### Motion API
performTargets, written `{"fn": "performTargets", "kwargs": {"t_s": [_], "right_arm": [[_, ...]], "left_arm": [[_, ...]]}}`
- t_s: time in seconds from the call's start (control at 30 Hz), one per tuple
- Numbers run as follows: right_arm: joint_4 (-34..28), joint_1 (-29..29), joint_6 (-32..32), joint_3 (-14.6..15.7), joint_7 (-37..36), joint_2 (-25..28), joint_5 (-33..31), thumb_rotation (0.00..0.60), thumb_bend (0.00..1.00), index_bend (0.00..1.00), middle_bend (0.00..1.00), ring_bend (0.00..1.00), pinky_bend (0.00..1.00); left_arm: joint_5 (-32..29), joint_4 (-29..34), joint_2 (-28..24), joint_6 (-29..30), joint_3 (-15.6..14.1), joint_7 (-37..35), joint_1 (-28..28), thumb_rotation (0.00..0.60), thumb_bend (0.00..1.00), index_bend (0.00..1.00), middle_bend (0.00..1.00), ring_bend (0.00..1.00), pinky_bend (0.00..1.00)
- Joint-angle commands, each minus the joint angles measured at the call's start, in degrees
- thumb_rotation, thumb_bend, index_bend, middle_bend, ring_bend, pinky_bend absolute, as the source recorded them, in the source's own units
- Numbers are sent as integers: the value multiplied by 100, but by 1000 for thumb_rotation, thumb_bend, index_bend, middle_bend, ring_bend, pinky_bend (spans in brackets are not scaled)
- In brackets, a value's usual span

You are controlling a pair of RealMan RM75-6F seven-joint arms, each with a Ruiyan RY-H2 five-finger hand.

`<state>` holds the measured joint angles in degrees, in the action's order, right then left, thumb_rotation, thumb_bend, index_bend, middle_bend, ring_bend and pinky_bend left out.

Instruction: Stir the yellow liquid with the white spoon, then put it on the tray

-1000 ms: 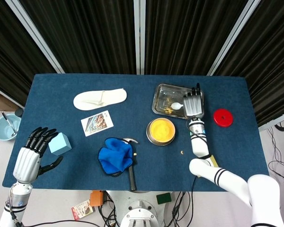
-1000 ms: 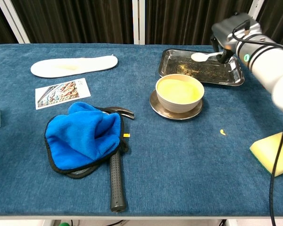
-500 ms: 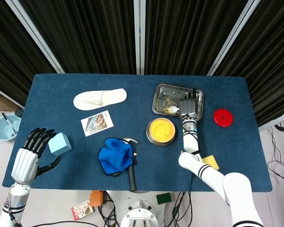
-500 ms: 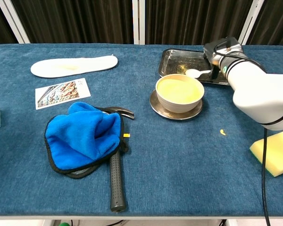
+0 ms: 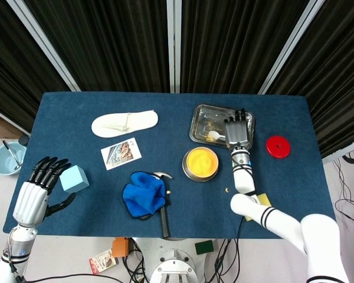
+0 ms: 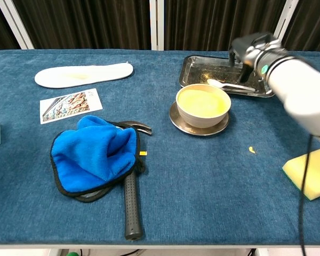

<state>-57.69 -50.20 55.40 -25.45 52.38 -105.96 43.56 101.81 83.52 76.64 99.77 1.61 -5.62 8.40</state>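
Observation:
The white spoon point(image 5: 214, 136) point(image 6: 228, 85) lies in the metal tray point(image 5: 203, 117) point(image 6: 201, 69), along its near edge just behind the bowl. Yellow liquid fills the bowl point(image 5: 201, 163) point(image 6: 202, 102), which stands on a saucer in front of the tray. My right hand point(image 5: 238, 131) point(image 6: 250, 49) hovers over the tray's right part, fingers stretched out, just above the spoon's handle and holding nothing. My left hand point(image 5: 38, 191) is at the table's near left corner with its fingers spread, empty, beside a light-blue block point(image 5: 74, 178).
A blue cloth point(image 6: 94, 153) lies over a hammer point(image 6: 131, 200) at the front middle. A photo card point(image 6: 69, 104) and a white insole point(image 6: 84, 74) are at the left. A red disc point(image 5: 278, 146) sits right of the tray, a yellow sponge point(image 6: 310, 178) at the near right.
My right hand carried the spoon down to the tray's near edge, let it go, and rose a little to the right. The left hand stayed put.

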Motion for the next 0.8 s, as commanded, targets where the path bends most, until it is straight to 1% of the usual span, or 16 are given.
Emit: {"fn": "performTargets", "kwargs": {"t_s": [0.03,0.07,0.1,0.17,0.2,0.27,0.33,0.4,0.47,0.63,0.73,0.8], "right_arm": [[-2380,875,744,206,-114,1586,190,600,393,343,264,70,0],[-2782,1045,851,265,-218,1858,292,600,393,342,264,71,0],[-3253,1285,1011,387,-376,2213,509,600,393,340,263,72,0],[-3790,1669,1289,622,-668,2697,932,600,392,329,251,72,0],[-4034,1926,1466,796,-920,2984,1252,600,394,315,236,71,0],[-4287,2291,1554,1098,-1446,3425,1729,600,411,258,189,58,0],[-4415,2701,1687,1396,-2148,3840,2175,600,427,152,120,20,0],[-4348,3077,1913,1681,-2829,4087,2639,600,428,46,53,0,0],[-4142,3426,2259,1924,-3474,4150,3093,600,425,4,12,0,0],[-3424,4151,2986,2420,-4780,3963,3772,600,377,0,0,0,0],[-2976,4501,3410,2568,-5302,3760,3997,600,370,0,0,0,0],[-2751,4654,3568,2630,-5514,3662,4090,600,371,0,0,0,0]], "left_arm": [[-68,103,-118,-84,31,58,25,600,168,169,161,112,117],[-101,132,-160,-119,37,77,29,600,168,169,161,112,117],[-157,168,-220,-179,40,113,30,600,167,169,161,112,118],[-280,259,-328,-324,21,178,24,600,168,168,161,112,118],[-354,333,-399,-426,-3,197,21,600,168,168,161,112,118],[-446,433,-499,-572,-52,194,15,600,168,168,161,112,119],[-546,523,-594,-683,-89,231,-8,600,167,168,161,112,119],[-616,582,-648,-719,-104,289,-45,600,167,168,161,112,118],[-669,630,-677,-709,-114,309,-93,600,167,168,162,112,118],[-724,666,-689,-695,-185,452,-213,600,168,168,162,112,118],[-749,710,-688,-737,-256,559,-280,600,168,168,162,112,117],[-767,727,-664,-756,-275,596,-307,600,168,168,162,112,117]]}}
